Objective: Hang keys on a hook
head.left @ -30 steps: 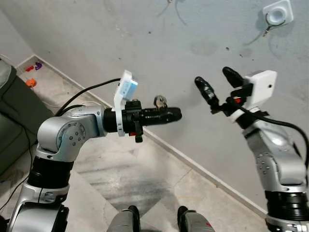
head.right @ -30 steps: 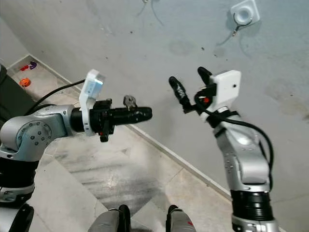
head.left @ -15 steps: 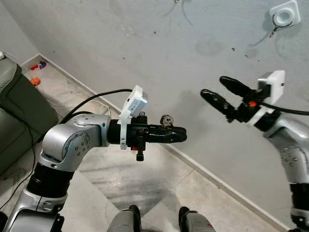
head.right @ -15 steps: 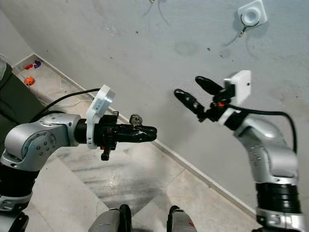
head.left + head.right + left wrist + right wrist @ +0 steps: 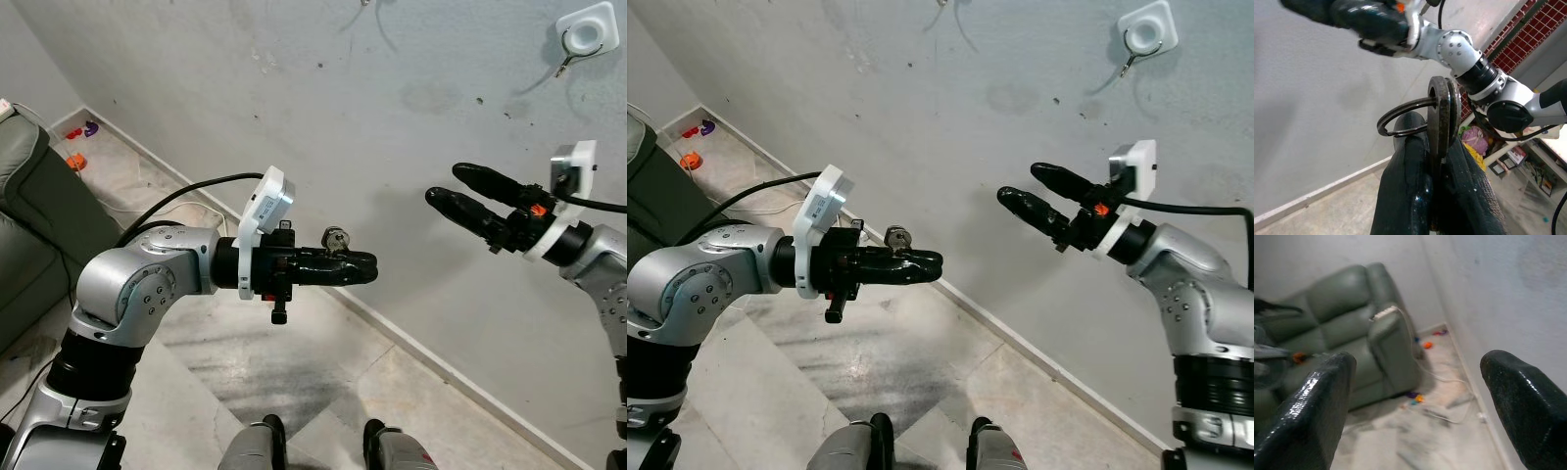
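My left gripper (image 5: 364, 264) is shut on the keys (image 5: 336, 237), held out level in front of the grey wall. Up close, the key heads (image 5: 1444, 113) stand up from between the black fingers (image 5: 1410, 186), and a metal ring (image 5: 1396, 117) hangs to one side. A white hook plate (image 5: 586, 28) with a metal hook is fixed high on the wall at the upper right. My right gripper (image 5: 444, 185) is open with nothing in it, pointing left toward the keys, well below the hook. Its two fingertips (image 5: 1312, 406) are spread wide in the right wrist view.
A green sofa (image 5: 39, 215) stands at the far left, with small toys (image 5: 71, 133) on the floor by the skirting. A black cable (image 5: 186, 191) loops from my left arm. The marble floor (image 5: 323, 382) lies below, with my feet (image 5: 265, 441) at the bottom edge.
The right arm has swung down and rightward, its fingers now levelled toward the left. The left gripper has kept hold of the keys and barely shifted. The camera has moved slightly.
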Motion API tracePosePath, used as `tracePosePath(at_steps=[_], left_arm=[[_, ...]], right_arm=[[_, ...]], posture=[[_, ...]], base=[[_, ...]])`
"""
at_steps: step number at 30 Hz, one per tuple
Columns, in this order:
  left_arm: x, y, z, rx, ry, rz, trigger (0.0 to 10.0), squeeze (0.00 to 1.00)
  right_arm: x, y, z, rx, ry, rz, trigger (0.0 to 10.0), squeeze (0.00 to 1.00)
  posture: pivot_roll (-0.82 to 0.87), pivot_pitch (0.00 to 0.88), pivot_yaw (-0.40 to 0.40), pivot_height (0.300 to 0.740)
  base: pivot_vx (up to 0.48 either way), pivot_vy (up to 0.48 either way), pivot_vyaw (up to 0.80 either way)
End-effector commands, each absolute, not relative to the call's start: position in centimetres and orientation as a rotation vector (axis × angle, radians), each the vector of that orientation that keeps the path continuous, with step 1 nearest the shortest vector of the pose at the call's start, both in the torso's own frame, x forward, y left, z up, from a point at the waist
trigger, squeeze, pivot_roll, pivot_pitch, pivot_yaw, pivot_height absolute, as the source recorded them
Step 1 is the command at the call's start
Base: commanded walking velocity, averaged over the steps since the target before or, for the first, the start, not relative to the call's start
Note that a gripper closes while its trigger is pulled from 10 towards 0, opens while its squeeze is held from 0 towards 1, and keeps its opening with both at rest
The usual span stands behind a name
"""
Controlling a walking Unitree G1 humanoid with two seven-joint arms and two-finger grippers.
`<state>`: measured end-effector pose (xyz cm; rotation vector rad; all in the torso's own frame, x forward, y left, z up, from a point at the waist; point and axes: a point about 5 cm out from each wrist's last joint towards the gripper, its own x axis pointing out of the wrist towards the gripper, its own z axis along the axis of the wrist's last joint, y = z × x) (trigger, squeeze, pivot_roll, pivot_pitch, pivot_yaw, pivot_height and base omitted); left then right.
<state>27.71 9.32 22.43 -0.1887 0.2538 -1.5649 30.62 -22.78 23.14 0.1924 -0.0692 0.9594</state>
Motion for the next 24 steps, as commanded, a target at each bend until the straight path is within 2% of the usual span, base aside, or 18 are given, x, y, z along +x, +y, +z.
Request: tracePosePath(at_steps=[1,8,16,24], left_arm=[[27.7,9.4,22.4,-0.19,0.251,-1.572,10.0,0.0],[27.7,9.4,22.4,-0.206,0.254,-1.573,10.0,0.0],[27.7,8.5,22.4,-0.225,0.251,-1.585,10.0,0.0],[27.4,7.3,22.0,-0.251,0.26,-1.618,10.0,0.0]], right_arm=[[29.8,-22.8,24.0,0.191,-0.094,1.017,10.0,0.0],[28.6,-22.9,23.9,0.228,-0.075,1.088,10.0,0.0],[27.1,-19.5,22.5,0.201,-0.035,1.168,10.0,0.0],[26.4,-17.7,23.0,0.216,-0.066,1.214,10.0,0.0]], posture=[[-0.07,0.198,0.094,0.74],[-0.08,0.2,0.1,0.74],[-0.08,0.201,0.096,0.74],[-0.09,0.204,0.096,0.74]], base=[[0.0,0.0,0.0],[0.0,0.0,0.0],[0.0,0.0,0.0],[0.0,0.0,0.0]])
